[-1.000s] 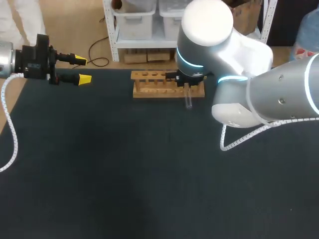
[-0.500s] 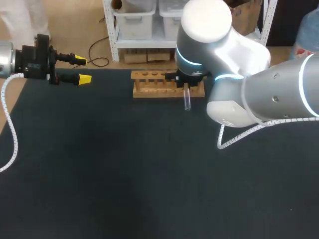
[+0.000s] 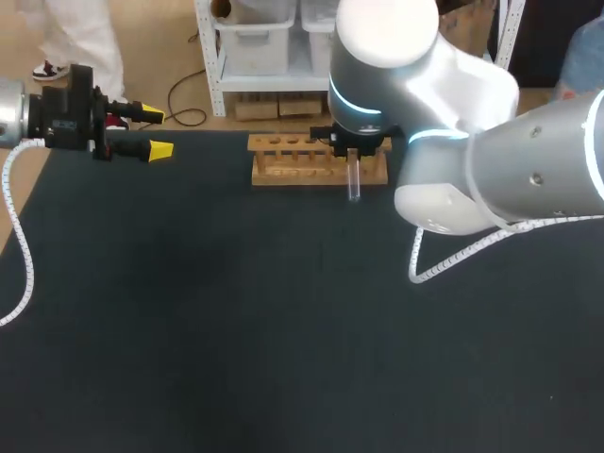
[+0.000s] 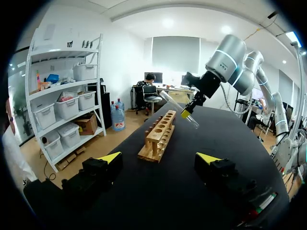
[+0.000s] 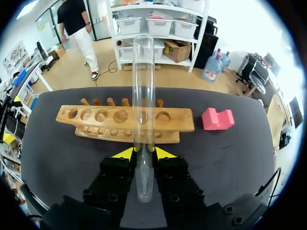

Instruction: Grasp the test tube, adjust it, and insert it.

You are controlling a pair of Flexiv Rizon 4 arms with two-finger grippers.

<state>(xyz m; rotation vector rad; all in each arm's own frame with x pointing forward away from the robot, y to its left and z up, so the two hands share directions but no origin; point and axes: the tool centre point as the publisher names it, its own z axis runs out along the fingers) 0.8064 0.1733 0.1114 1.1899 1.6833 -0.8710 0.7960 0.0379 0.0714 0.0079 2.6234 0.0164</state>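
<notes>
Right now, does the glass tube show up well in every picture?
Head view: test tube faint against the dark table. Right wrist view: plain, the wooden rack showing through it. Left wrist view: small and pale above the table.

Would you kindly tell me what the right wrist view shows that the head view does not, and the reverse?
Only the right wrist view shows the pink block beside one end of the wooden rack, and the right gripper with its yellow tips clamped on the test tube from both sides. Only the head view shows the whole left gripper, open, well off to the rack's left. Both show the rack and the tube held close to it.
</notes>
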